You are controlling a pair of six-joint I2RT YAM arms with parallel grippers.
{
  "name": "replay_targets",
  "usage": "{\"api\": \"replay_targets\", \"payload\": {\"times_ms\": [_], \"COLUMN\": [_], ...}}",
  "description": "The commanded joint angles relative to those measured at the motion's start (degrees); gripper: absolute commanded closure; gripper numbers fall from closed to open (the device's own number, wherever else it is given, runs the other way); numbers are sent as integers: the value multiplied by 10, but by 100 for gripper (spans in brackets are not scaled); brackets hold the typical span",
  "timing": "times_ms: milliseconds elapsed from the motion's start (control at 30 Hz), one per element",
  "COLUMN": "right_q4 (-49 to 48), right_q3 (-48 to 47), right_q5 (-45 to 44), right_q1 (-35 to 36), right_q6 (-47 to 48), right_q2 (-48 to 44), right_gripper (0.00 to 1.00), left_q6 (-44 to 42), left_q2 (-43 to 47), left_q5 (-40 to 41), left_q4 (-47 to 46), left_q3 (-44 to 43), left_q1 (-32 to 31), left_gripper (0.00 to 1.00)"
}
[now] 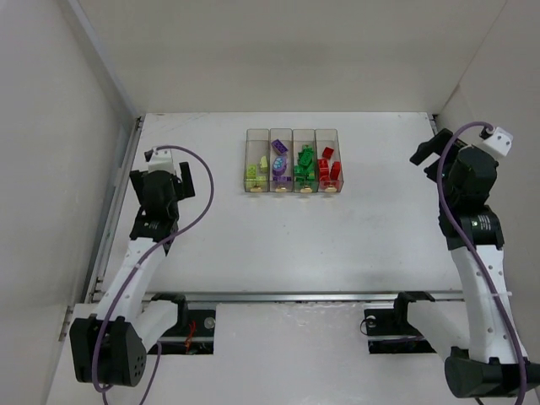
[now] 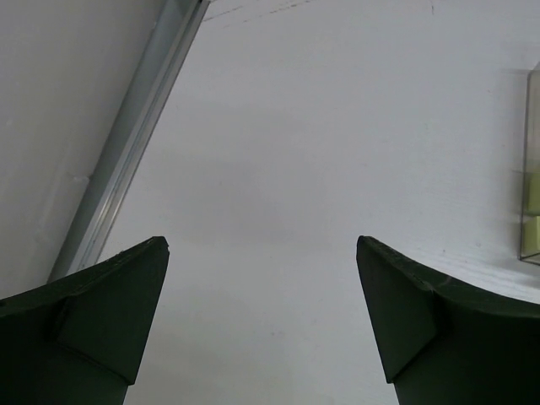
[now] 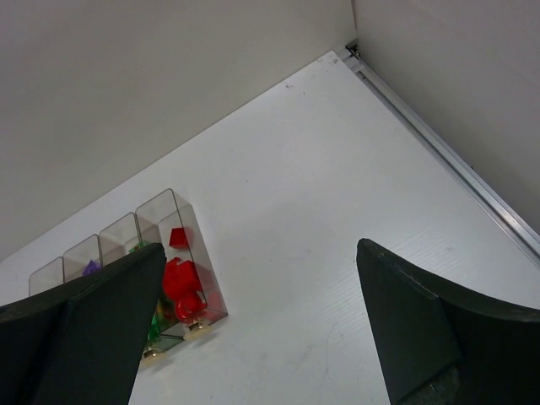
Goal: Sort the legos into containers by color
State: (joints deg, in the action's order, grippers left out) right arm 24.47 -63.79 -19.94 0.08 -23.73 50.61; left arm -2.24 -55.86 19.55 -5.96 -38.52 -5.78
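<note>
1. Top view. The four clear containers [image 1: 293, 132] stand joined in a row at the far middle of the table [image 1: 253, 245], well apart from both arms. Left to right they hold yellow-green legos [image 1: 254, 173], purple legos [image 1: 279, 160], green legos [image 1: 304, 164] and red legos [image 1: 329, 164]. Each colour has its own compartment, and every brick I can see lies inside one. I judge the sort complete or very nearly so. The left gripper [image 1: 180, 179] sits out to the left of the row and the right gripper [image 1: 429, 153] out to the right.
2. Left wrist view. The left gripper [image 2: 261, 245] has its jaws spread wide with nothing between them, over bare table. The clear wall of the end container [image 2: 531, 126] shows at the right edge, with a yellow-green piece behind it.
3. Right wrist view. The right gripper [image 3: 260, 246] is likewise wide apart and empty. The red legos [image 3: 181, 278] lie in the nearest compartment, and the rest of the row is partly hidden behind one finger.
4. Handling, my judgement. The bricks are light, rigid, smooth and far smaller than the jaws. I would pinch one across two flat opposite sides, closing gently. The narrow bins look light and could slide if a finger nudges them.
</note>
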Motion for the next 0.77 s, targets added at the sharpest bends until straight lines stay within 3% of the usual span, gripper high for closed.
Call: {"api": "replay_targets", "payload": {"times_ms": [0,733], "right_q4": [-10,-49], "right_q3": [8,48], "right_q5": [-3,-26], "right_q1": [5,5], "right_q6": [-6,-44], "right_q2": [-22,-63], "right_gripper": [0,0], "left_q6": [28,74], "left_q2": [28,51], "left_q5": [-26,-73], "left_q4": [-35,-13], "left_q3": [11,51], "left_q1": [0,16], "left_gripper": [9,10]}}
